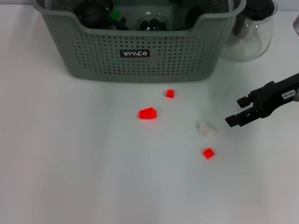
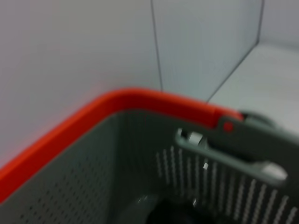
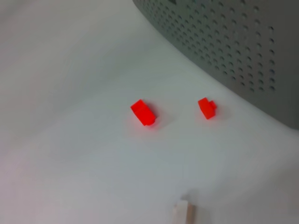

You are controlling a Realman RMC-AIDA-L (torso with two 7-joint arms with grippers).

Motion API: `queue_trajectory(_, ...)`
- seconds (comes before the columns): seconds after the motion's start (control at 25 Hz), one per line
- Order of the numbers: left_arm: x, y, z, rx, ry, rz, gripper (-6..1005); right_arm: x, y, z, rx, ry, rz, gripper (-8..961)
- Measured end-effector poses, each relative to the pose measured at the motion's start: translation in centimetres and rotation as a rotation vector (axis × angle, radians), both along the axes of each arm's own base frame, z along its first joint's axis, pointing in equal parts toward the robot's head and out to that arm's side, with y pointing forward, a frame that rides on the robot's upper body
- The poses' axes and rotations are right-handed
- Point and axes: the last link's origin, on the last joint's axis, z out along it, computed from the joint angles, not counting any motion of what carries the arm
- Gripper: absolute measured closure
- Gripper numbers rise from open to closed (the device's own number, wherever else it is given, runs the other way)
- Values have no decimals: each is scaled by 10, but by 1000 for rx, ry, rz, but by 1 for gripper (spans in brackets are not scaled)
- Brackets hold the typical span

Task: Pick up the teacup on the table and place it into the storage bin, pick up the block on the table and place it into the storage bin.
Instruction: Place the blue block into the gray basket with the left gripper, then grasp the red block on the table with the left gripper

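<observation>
Over the table's right side, I am keeping the right gripper [image 1: 237, 112] still near the loose blocks, jaws standing apart and holding nothing.

Just beside those fingertips the pale translucent block [image 1: 206, 129] is lying on the white table [image 1: 70, 163], with a small red block [image 1: 208, 153] nearer me, a larger red block [image 1: 147, 113] toward the middle and another small red one [image 1: 170, 93] close to the storage bin [image 1: 135, 56]. I am judging the block step to be in hand (no teacup is showing on the table); a clear glassy shape [image 1: 153, 21] among dark items inside the bin may be it, though I cannot tell. Next I am needing to lower squarely over one block and close. My left gripper is not showing anywhere; its wrist camera is only giving a blurred orange-rimmed basket [image 2: 117, 100]. A glass teapot [image 1: 250, 32] is being cut off at the top edge.
</observation>
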Motion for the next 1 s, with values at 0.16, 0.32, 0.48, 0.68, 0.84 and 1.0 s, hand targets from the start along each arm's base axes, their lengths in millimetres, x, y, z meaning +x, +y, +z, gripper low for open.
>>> queue_trajectory(0.16, -5, -1, -20, 45, 150, -17, 537, 0, 0, 0, 0, -1, 0, 38)
queue_trajectory(0.32, -6, -1, -25, 61, 180, -16, 532, 1, -1, 0, -2, -3, 0, 38)
queue_trajectory(0.48, -6, 0, -22, 74, 169, -13, 526, 2, -1, 0, -2, -3, 2, 38)
queue_trajectory(0.68, -2, 5, 2, 141, 114, -10, 287, 2, -2, 0, -2, -3, 2, 38)
queue_trajectory(0.84, 5, 0, 52, 212, -27, 1, 256, 3, -2, 0, -2, -3, -2, 38)
queue_trajectory(1.0, 12, -37, 96, 94, -232, -67, 248, 4, -2, 1, 1, -4, -4, 38)
